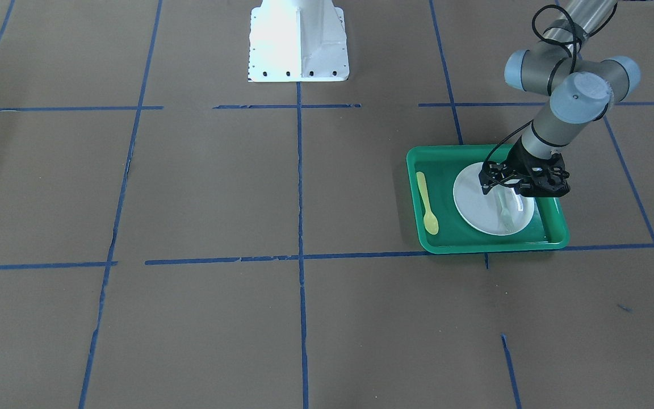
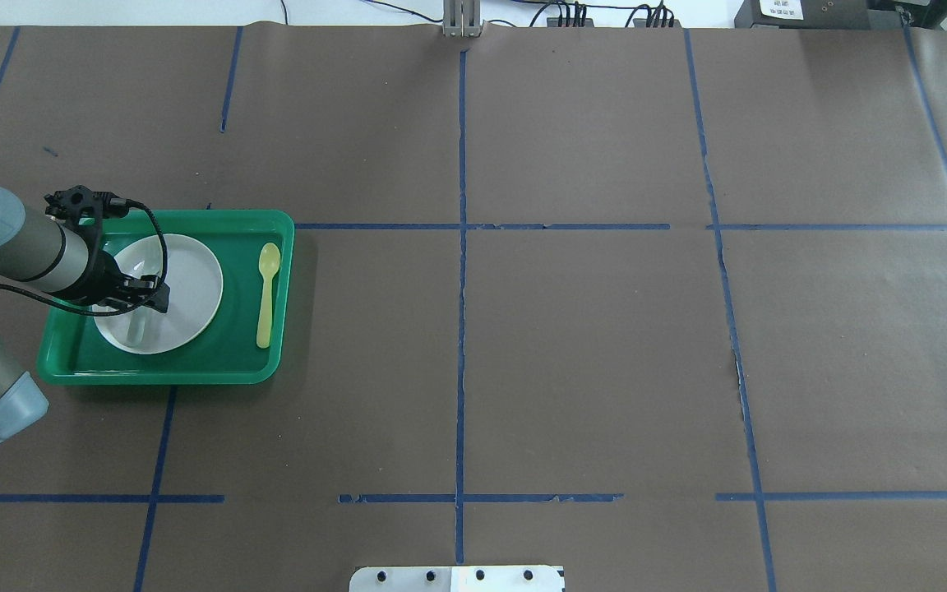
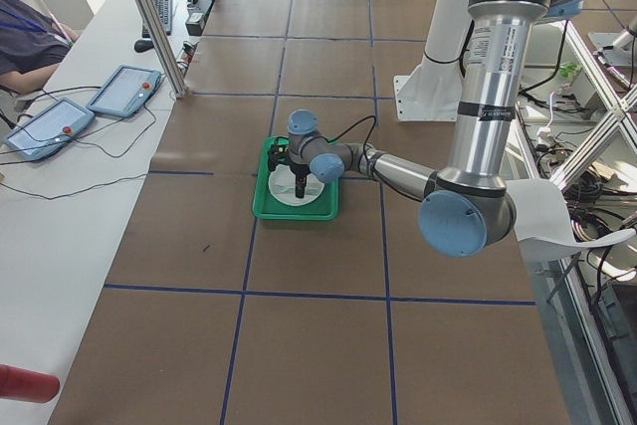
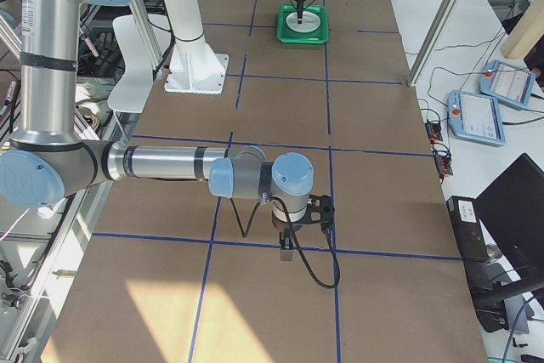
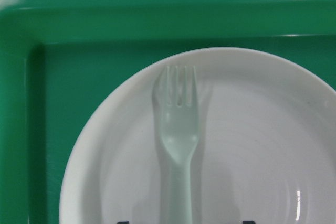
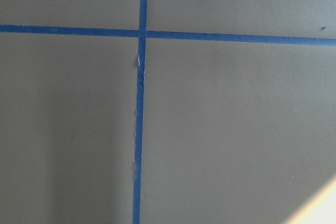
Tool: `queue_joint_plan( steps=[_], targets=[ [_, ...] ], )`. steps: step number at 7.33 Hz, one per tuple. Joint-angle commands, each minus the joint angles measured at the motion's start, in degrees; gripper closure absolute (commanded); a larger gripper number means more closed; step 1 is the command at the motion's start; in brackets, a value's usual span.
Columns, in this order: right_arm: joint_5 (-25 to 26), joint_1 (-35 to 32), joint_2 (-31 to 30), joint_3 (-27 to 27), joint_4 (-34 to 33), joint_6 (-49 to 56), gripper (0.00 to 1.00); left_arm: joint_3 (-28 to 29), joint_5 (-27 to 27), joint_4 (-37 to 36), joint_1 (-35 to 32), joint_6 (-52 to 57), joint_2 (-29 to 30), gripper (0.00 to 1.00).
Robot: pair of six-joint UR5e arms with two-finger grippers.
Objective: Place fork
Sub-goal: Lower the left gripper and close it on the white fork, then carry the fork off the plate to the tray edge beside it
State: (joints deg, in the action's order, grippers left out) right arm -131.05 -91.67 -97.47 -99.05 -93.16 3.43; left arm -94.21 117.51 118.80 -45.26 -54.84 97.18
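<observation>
The pale whitish fork (image 5: 178,129) lies on the white plate (image 5: 262,129) in the green tray (image 5: 105,3), tines toward the tray's far rim. In the front view the fork (image 1: 506,213) runs along the plate (image 1: 474,210). My left gripper (image 1: 523,182) hovers just above the fork's handle. It is open: two dark fingertips (image 5: 248,222) show wide apart on either side of the handle without touching it. My right gripper (image 4: 293,235) hangs over bare table far from the tray, and I cannot tell its state.
A yellow plastic spoon (image 1: 426,201) lies in the tray (image 1: 435,245) beside the plate, also visible from overhead (image 2: 266,294). The robot's white base (image 1: 298,40) stands at the middle of the table's edge. Blue tape lines cross the brown table.
</observation>
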Motion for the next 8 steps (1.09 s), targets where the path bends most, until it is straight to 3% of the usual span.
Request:
queue_joint_plan(
  steps=[1,2,3,4,8],
  targets=[
    [0.0,0.0,0.0,-0.09,0.0,0.0,0.0,0.08,0.0,0.47,0.0,0.0,-0.06,0.46],
    [0.0,0.0,0.0,0.0,0.0,0.0,0.0,-0.1,0.09,0.38,0.0,0.0,-0.06,0.65],
    [0.0,0.0,0.0,0.0,0.0,0.0,0.0,-0.54,1.65,0.03,0.0,-0.09,-0.15,0.96],
    [0.0,0.0,0.0,0.0,0.0,0.0,0.0,-0.71,4.02,0.03,-0.09,-0.44,-0.15,1.0],
    [0.0,0.0,0.0,0.0,0.0,0.0,0.0,-2.73,4.31,0.03,-3.75,-0.79,0.11,1.0]
  ],
)
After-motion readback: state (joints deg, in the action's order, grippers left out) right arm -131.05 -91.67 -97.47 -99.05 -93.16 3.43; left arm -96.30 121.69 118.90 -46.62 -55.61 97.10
